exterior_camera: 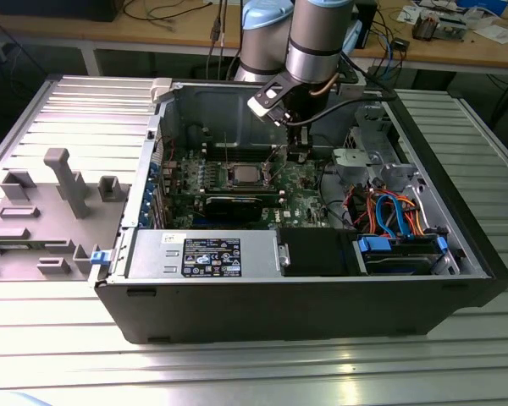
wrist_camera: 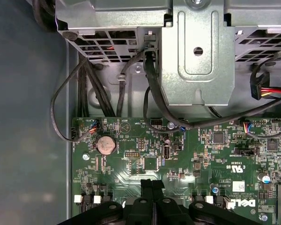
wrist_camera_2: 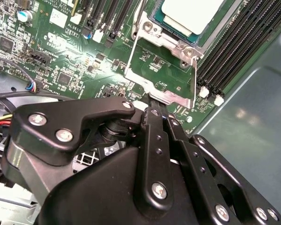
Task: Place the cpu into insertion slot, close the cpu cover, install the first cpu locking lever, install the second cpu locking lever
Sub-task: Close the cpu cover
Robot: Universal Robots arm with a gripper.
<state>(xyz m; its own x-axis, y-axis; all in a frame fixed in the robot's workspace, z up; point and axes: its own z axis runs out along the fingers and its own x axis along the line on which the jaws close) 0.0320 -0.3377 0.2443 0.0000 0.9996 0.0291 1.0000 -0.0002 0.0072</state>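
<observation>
Silver-grey square cpu (exterior_camera: 243, 175) lies mid-way on the green motherboard (exterior_camera: 300, 199) in the exterior view. Black gripper (exterior_camera: 298, 154) hangs close by, toward the exterior view's right. White printed label (exterior_camera: 210, 254) on the grey power supply; we leave the text unread.

Second wrist view: cpu (wrist_camera_2: 192, 14) seated in the silver-framed square insertion slot (wrist_camera_2: 186, 50). Thin silver windowed cpu cover (wrist_camera_2: 178, 98) is tilted up, not closed. Gripper (wrist_camera_2: 152, 105) tips meet its free edge, jaws pressed narrow; we can't tell if they pinch the lip. Our read: placing done, cover-closing in hand, levers unlatched.

First wrist view: gripper (wrist_camera: 152, 185) tips together over the motherboard (wrist_camera: 178, 154), which carries white lettering.
</observation>
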